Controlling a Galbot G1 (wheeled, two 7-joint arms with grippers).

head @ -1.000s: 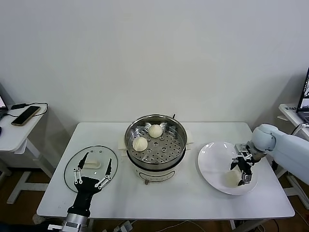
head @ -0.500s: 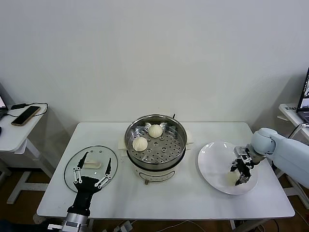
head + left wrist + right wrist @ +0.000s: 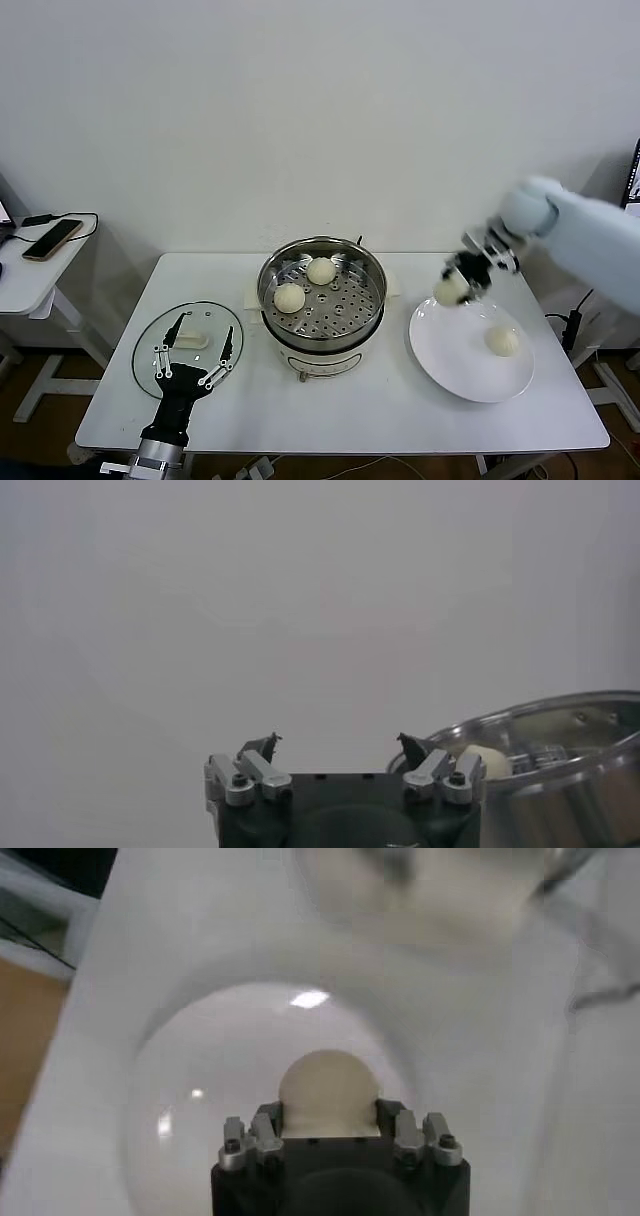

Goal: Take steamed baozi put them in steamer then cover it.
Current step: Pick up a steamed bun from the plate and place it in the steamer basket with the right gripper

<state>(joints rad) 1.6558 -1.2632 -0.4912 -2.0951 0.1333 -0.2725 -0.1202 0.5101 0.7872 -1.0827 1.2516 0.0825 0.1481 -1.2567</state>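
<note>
Right gripper (image 3: 455,285) holds one baozi (image 3: 329,1091) clamped between its fingers, in the air above the white plate (image 3: 450,350), just right of the steamer (image 3: 322,300). Two baozi sit inside the steamer, one on the plate. Left gripper (image 3: 190,350) hovers over the cover (image 3: 150,345) left of the steamer, fingers apart.

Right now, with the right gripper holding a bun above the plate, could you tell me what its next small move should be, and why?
Probably carry it on toward the steamer. The right gripper is shut on a baozi, lifted clear of the plate, and the perforated tray holds only two buns, with free space on its near side.
</note>
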